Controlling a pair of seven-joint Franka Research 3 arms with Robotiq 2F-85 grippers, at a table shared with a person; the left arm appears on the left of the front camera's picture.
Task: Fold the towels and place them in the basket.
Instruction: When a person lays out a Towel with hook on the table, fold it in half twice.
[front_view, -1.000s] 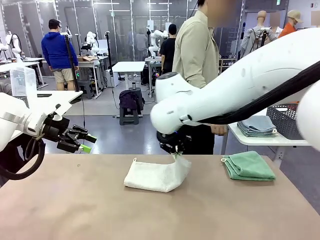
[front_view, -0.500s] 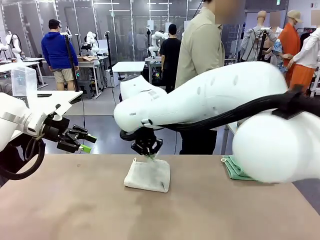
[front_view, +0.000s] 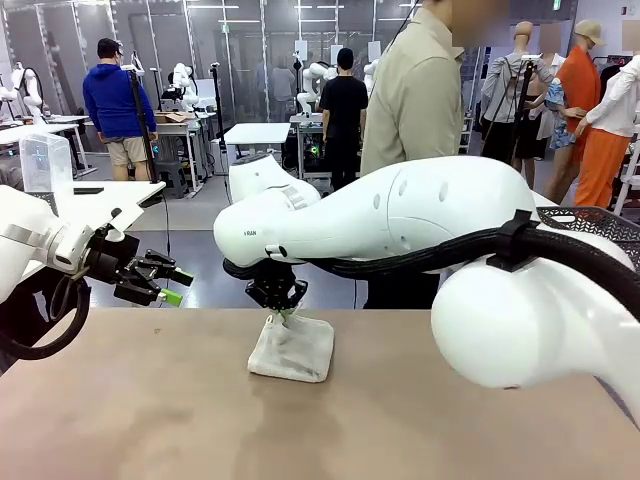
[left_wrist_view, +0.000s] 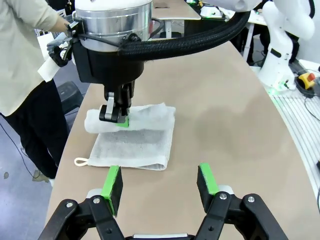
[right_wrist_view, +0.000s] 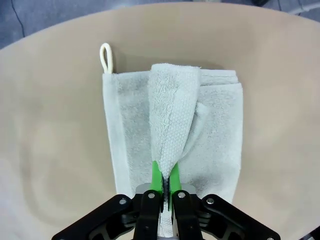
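Observation:
A cream-white towel (front_view: 292, 350) lies folded on the brown table (front_view: 150, 420), its hanging loop (right_wrist_view: 106, 56) at one corner. My right gripper (front_view: 283, 312) reaches across from the right and is shut on a raised fold of this towel (right_wrist_view: 172, 115), pinched between the green pads (right_wrist_view: 157, 176). From the left wrist, the same pinch (left_wrist_view: 117, 114) sits on the towel (left_wrist_view: 137, 142). My left gripper (front_view: 170, 285) hangs open above the table's far left edge, its fingers (left_wrist_view: 112, 182) apart with nothing between them. The dark mesh basket (front_view: 600, 222) peeks out behind my right arm.
A person in a beige shirt (front_view: 415, 100) stands at the far side of the table, close behind the towel. My right arm's bulky white links (front_view: 420, 215) span the table's right half and hide what lies there.
My right gripper has carried the towel's right edge leftward over the rest, halving its width. The arm now covers the table's right side. The left arm has not moved.

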